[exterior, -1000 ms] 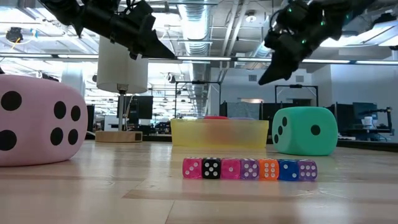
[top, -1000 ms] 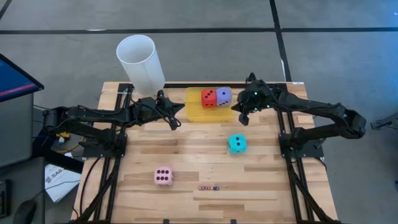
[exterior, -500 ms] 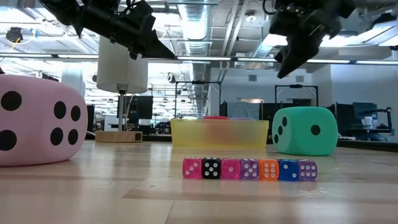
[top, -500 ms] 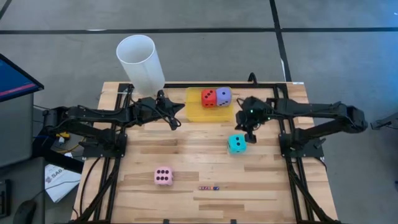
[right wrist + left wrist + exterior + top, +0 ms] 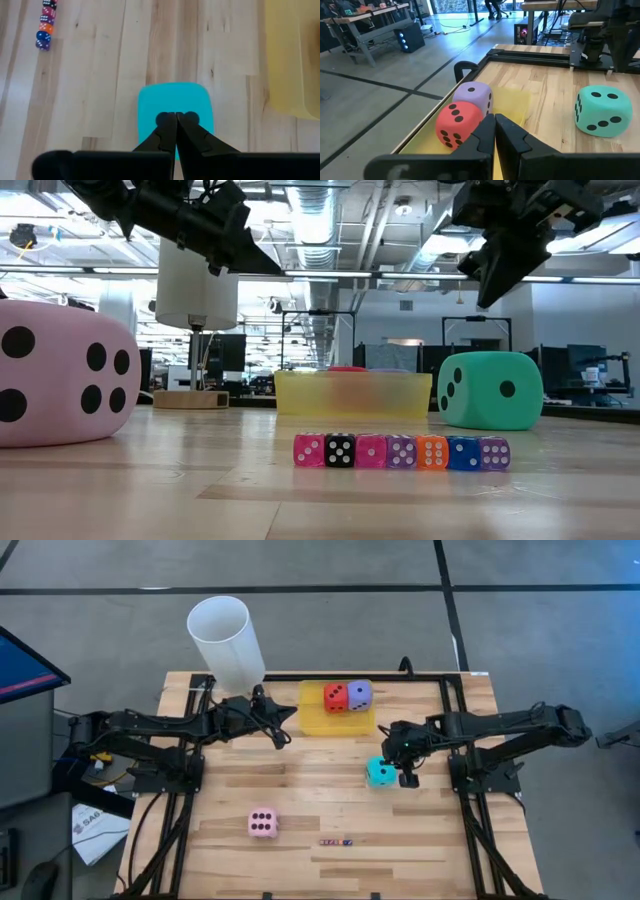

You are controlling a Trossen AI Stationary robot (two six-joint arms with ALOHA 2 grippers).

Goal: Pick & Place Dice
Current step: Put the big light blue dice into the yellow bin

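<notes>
Light: even and bright, cast by ceiling strips (image 5: 400, 275) in the low view.
Shadows: soft, short.
Focus: the pink die (image 5: 60, 385) is slightly blurred.
Glare: bright at the ceiling lights.

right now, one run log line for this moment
right gripper shut above cyan die | left gripper shut beside tray | red die, purple die in tray | pink die on table
</notes>
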